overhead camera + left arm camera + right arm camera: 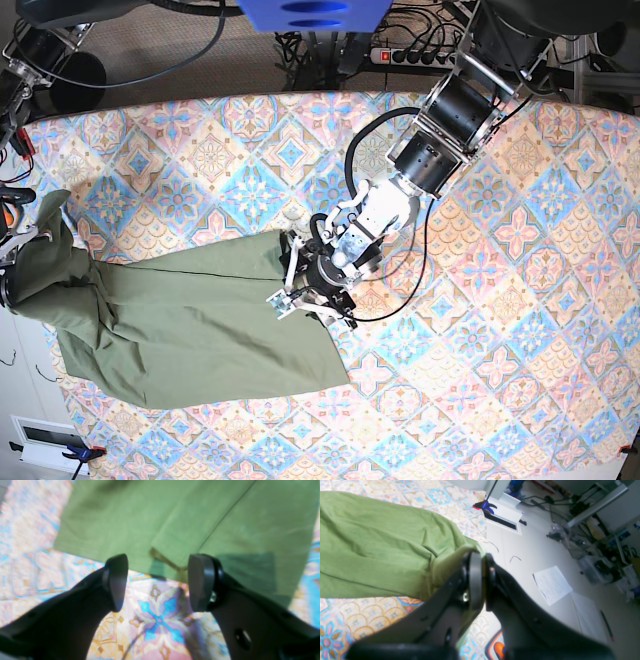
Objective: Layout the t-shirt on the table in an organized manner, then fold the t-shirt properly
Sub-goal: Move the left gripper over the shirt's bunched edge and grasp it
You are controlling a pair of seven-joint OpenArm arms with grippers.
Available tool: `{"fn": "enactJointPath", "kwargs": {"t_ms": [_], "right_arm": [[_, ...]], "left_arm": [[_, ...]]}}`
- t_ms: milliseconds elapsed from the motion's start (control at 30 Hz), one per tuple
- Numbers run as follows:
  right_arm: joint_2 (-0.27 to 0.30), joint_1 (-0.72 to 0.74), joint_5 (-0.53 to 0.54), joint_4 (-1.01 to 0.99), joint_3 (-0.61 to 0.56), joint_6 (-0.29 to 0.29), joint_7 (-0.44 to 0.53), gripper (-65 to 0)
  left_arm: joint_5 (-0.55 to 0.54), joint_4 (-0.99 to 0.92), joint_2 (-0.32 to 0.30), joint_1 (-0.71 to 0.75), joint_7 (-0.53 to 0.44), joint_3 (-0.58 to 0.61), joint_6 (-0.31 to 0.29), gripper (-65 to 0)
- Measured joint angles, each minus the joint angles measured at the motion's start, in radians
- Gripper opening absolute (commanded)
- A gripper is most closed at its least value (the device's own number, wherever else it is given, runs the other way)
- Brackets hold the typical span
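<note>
At the left edge of the base view, the right gripper [480, 580] was clamped shut on a bunched fold of the t-shirt [190, 320], its fingers [475, 580] pressed together with green cloth pinched between them. That end of the shirt hung lifted and crumpled past the edge of the desk [480, 300], above the floor [535, 555].

From there the shirt ran rightward across the patterned desk as a long, partly flattened band, with a dark seam line along it and wrinkles gathered toward the held end.

At the right end of the cloth, near the middle of the desk, the left gripper [157, 582] hovered just over the shirt's edge with its fingers [117, 580] partly open and nothing between them. A doubled-over flap lay just ahead of them.

The step in hand looked like spreading the shirt flat. To do it well, the left fingers should probably close on the edge nearest them, taking both layers or only the flap as intended, and then draw away from the right gripper so the cloth tightens evenly. The right gripper would need to bring its end back over the desk before letting go.
</note>
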Motion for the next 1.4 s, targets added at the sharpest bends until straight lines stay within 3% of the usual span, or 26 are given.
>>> {"fn": "enactJointPath", "kwargs": {"t_ms": [300, 500, 667, 967, 1033, 1167, 1267, 1400], "right_arm": [[-0.018, 0.001, -0.003, 0.000, -0.001, 0.000, 0.000, -64.8], [-0.018, 0.001, -0.002, 0.000, -0.001, 0.001, 0.000, -64.8], [-0.018, 0.002, -0.002, 0.001, -0.001, 0.000, 0.000, -64.8], [-0.018, 0.003, -0.002, 0.001, 0.000, 0.001, 0.000, -64.8], [-0.018, 0.002, -0.003, 0.001, 0.000, 0.000, 0.000, -64.8], [-0.019, 0.002, -0.001, 0.001, 0.000, 0.001, 0.000, -64.8], [-0.018, 0.001, -0.003, 0.001, 0.000, 0.001, 0.000, -64.8], [-0.019, 0.001, -0.003, 0.001, 0.000, 0.000, 0.000, -64.8]], "left_arm": [[-0.004, -0.029, 0.052, -0.024, -0.026, 0.001, 0.002, -27.5], [-0.003, -0.084, 0.067, -0.031, -0.027, 0.003, -0.001, -27.5], [-0.003, -0.159, 0.066, -0.041, -0.099, 0.032, -0.001, -27.5], [0.001, -0.163, 0.080, -0.044, -0.100, 0.048, 0.003, -28.0], [-0.001, -0.192, 0.082, -0.052, -0.123, 0.048, 0.003, -32.4], [-0.011, -0.312, 0.109, -0.117, -0.145, 0.050, -0.006, -49.4], [-0.007, -0.360, 0.111, -0.124, -0.209, 0.050, 0.000, -52.0], [-0.003, -0.366, 0.115, -0.127, -0.205, 0.050, 0.000, -54.4]]}}
